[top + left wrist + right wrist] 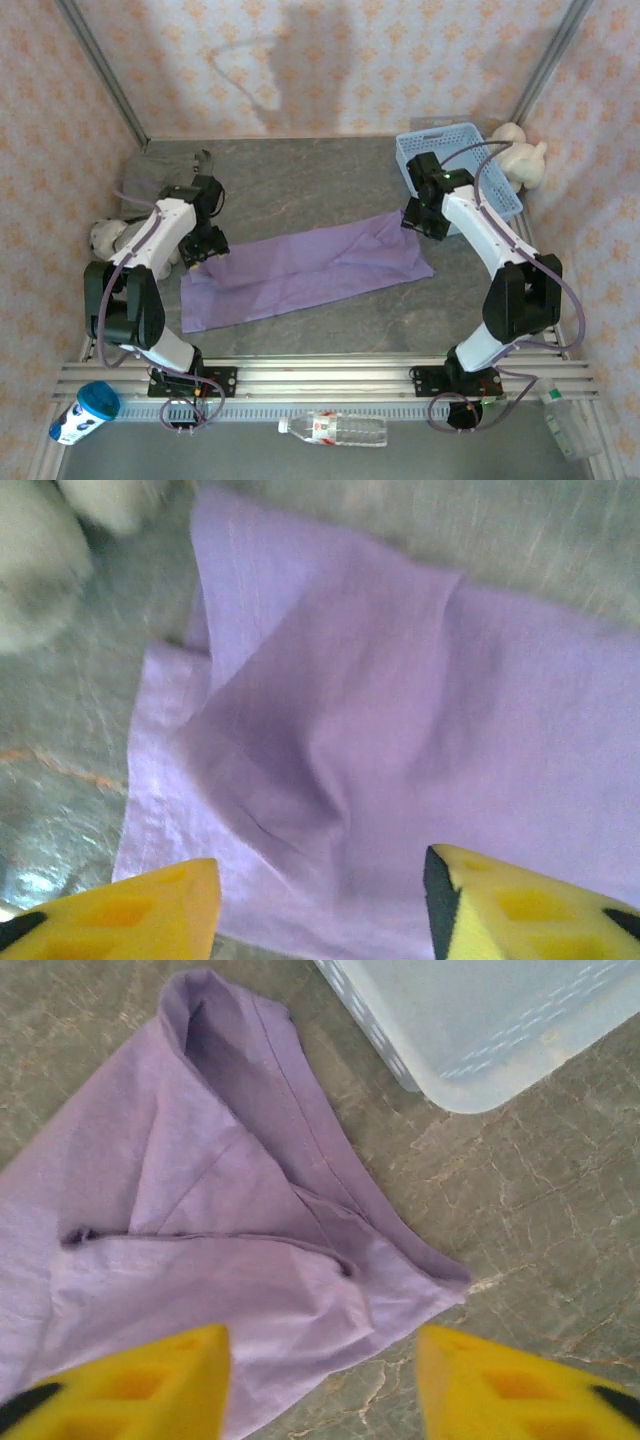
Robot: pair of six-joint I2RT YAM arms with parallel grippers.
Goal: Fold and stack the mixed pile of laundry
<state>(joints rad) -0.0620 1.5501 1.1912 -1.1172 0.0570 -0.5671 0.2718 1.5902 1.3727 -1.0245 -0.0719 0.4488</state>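
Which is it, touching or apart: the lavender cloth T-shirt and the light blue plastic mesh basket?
Apart. The right wrist view shows bare table between the lavender T-shirt and the blue mesh basket.

No writing can be read anywhere. The red label on the water bottle [335, 430] is too small to make out. The print on the cup [82, 412] is likewise illegible.

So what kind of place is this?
Probably a robot practice booth, not a home: a left arm and a right arm are bolted to a metal rail, patterned walls box in the table, and a purple T-shirt lies spread out.
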